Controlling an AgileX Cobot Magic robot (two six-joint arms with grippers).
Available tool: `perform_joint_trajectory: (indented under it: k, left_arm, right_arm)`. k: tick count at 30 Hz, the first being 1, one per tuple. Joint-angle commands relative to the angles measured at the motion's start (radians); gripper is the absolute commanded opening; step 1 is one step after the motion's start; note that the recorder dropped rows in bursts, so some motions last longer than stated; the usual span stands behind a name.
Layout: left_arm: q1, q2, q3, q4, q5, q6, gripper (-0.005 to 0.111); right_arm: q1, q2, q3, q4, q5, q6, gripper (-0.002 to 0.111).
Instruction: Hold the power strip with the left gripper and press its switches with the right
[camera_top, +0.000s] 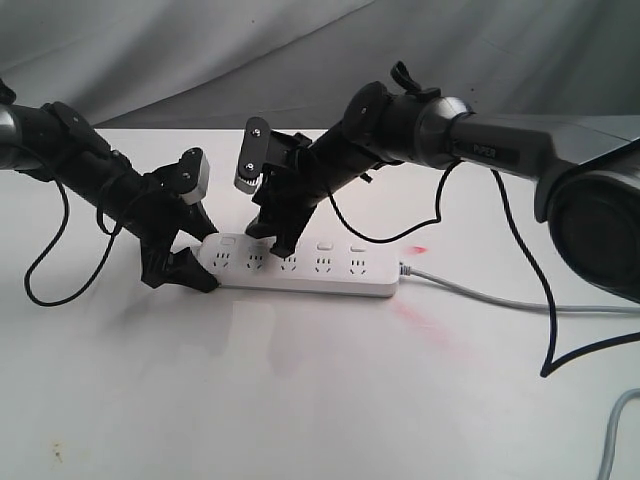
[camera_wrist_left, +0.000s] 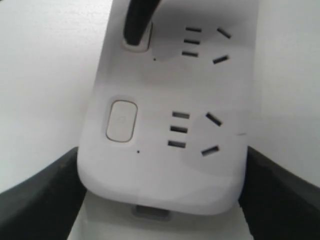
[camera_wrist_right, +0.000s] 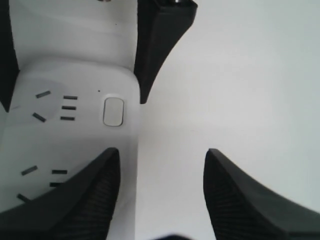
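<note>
The white power strip (camera_top: 300, 272) lies flat on the white table. My left gripper (camera_top: 203, 262) is shut on its left rounded end. In the left wrist view the black fingers (camera_wrist_left: 40, 195) press both sides of the power strip (camera_wrist_left: 165, 170). The end switch (camera_wrist_left: 121, 120) is uncovered. My right gripper (camera_top: 272, 238) stands open over the strip. One of its fingertips (camera_wrist_left: 137, 22) is over the second switch from the held end; the other hangs over the bare table behind the strip. In the right wrist view the right gripper (camera_wrist_right: 161, 152) holds nothing, and the end switch (camera_wrist_right: 113, 111) shows.
A thin grey cord (camera_top: 480, 295) runs from the strip's right end toward the right edge. Black cables loop from both arms, one low on the right (camera_top: 548, 350). A faint red light patch (camera_top: 425, 325) lies near the cord. Grey cloth hangs behind the table.
</note>
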Motion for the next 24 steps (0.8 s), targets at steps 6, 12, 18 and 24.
perform_joint_trajectory:
  k: [6,12,18,24]
  left_arm:
    - [-0.003,0.032,0.017,0.041,0.004,-0.013,0.064]
    - [-0.003,0.032,0.017,0.041,0.004,-0.013,0.064]
    - [-0.003,0.032,0.017,0.041,0.004,-0.013,0.064]
    - [-0.003,0.032,0.017,0.041,0.004,-0.013,0.064]
  right_arm:
    - [-0.009,-0.011,0.004,-0.02,-0.019,-0.003,0.048]
    - [-0.009,0.015,0.004,-0.018,-0.024,-0.003,0.048]
    - [-0.009,0.023,0.004,-0.007,-0.021,-0.003,0.048]
    - [-0.009,0.023,0.004,-0.007,-0.011,-0.003,0.048]
